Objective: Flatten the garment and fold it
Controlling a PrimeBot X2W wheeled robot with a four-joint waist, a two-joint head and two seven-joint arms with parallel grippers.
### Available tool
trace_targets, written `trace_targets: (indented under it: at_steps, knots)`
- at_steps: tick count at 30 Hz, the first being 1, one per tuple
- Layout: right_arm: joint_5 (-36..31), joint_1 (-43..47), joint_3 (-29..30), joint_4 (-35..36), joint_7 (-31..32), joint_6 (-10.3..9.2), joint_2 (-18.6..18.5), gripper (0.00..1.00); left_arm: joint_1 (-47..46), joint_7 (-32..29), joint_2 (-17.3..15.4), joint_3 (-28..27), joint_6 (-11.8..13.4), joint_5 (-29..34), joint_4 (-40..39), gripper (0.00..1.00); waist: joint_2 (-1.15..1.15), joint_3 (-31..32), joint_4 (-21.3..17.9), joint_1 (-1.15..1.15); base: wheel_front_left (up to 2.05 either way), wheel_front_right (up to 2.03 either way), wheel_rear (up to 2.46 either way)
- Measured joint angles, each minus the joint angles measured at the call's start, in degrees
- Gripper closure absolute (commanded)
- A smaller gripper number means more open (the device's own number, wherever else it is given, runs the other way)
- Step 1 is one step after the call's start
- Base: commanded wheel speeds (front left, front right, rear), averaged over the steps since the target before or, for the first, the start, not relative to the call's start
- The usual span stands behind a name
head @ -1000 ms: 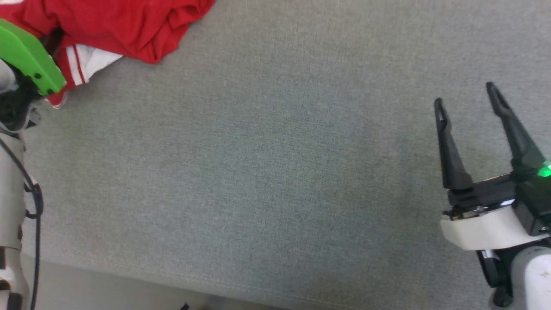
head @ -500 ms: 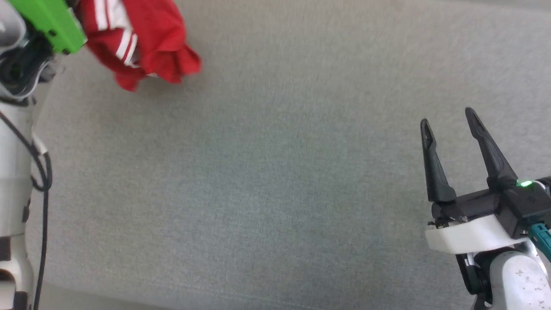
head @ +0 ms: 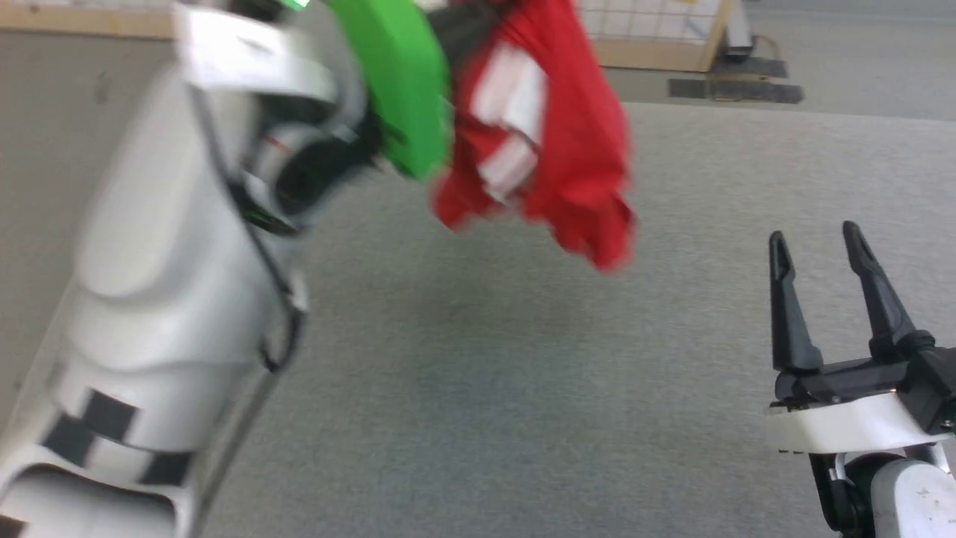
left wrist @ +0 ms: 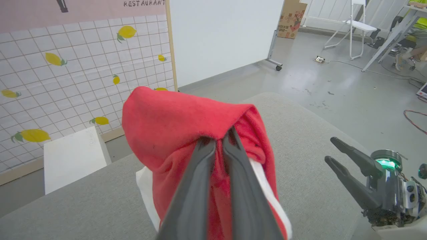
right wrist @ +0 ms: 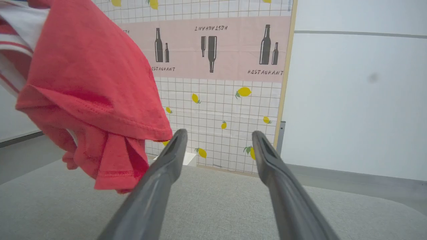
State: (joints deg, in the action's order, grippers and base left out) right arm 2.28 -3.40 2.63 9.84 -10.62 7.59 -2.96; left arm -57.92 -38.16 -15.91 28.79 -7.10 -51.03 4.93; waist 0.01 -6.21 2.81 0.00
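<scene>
The garment (head: 553,149), red with white striped trim, hangs bunched in the air above the grey padded table (head: 523,388). In the left wrist view my left gripper (left wrist: 218,138) is shut on a fold of the garment (left wrist: 166,120), which drapes down over both fingers. The left arm's green cover (head: 396,82) sits at the upper left, beside the cloth. My right gripper (head: 814,235) stands open over the table at the lower right, holding nothing. From the right wrist view, the garment (right wrist: 90,83) hangs to the upper left of the right gripper (right wrist: 219,134), apart from it.
Beyond the table's far edge stand a tiled panel with lemons and bottle prints (right wrist: 217,50) and a plain white board (left wrist: 227,33). A white box (left wrist: 73,156) sits by the panel. A folding chair (left wrist: 358,26), floor cables and a person at a desk (left wrist: 417,33) are farther off.
The head camera has tilted up. My left arm has lifted the garment off the table and carried it up and toward the middle. The right gripper stays open.
</scene>
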Motion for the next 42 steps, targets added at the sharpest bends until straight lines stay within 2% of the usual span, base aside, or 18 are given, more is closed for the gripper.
trace_targets:
  at_steps: [3,10,18,24,25,26,30,35,38,42]
  knots:
    - [0.4,0.0,0.4,0.0,-0.1,0.0,0.0,0.0,1.6,2.0,2.2,2.4,-0.1,-0.4,-0.3,1.0,0.0,0.4,-1.6,0.0,0.0,0.0,0.0]
    - [1.1,0.0,1.3,-0.2,-0.6,0.0,0.0,0.0,8.2,13.4,7.1,8.4,-0.2,2.8,4.2,1.0,0.0,0.1,-4.7,0.0,0.0,0.0,0.0]
    - [1.3,0.0,1.4,0.1,-0.6,0.0,0.0,0.0,16.9,22.4,9.8,14.9,-0.1,7.1,19.2,1.0,0.0,-1.0,-7.7,0.0,0.0,0.0,0.0]
    - [1.3,0.0,1.5,0.2,-0.5,0.0,0.0,0.0,18.8,26.2,10.7,16.3,0.9,8.3,29.9,1.0,0.0,-2.2,-9.2,0.0,0.0,0.0,0.0]
    - [1.3,0.0,1.6,0.2,-0.5,0.0,0.0,0.0,18.8,26.9,10.9,16.4,0.9,8.5,31.0,0.31,0.0,-2.3,-9.3,0.0,0.0,0.0,0.0]
    - [1.3,0.0,1.7,0.2,-0.5,0.0,0.0,0.0,18.8,27.4,11.0,16.4,0.9,8.7,31.8,0.0,0.0,-2.4,-9.4,0.0,0.0,0.0,0.0]
    - [1.3,0.0,2.7,0.2,-0.4,-0.01,0.0,0.0,17.9,29.8,12.1,16.5,0.6,8.1,32.9,0.0,0.0,-2.1,-8.4,0.0,0.0,0.0,0.0]
    - [1.3,0.2,2.9,0.7,0.0,-0.01,0.0,0.0,16.5,32.9,11.5,16.0,0.2,6.6,27.7,0.0,0.0,-1.1,-6.7,0.0,0.0,0.0,0.0]
    - [1.3,0.9,3.1,1.1,0.1,-0.01,0.0,0.0,17.1,37.5,9.1,13.8,1.3,6.7,22.0,0.0,0.0,-0.5,-5.6,0.0,0.0,0.0,0.0]
    - [1.4,1.8,3.3,1.5,0.3,-0.01,0.0,0.0,21.6,44.6,3.3,10.2,5.7,8.7,13.4,0.0,0.0,0.0,-4.1,0.0,0.0,0.0,0.0]
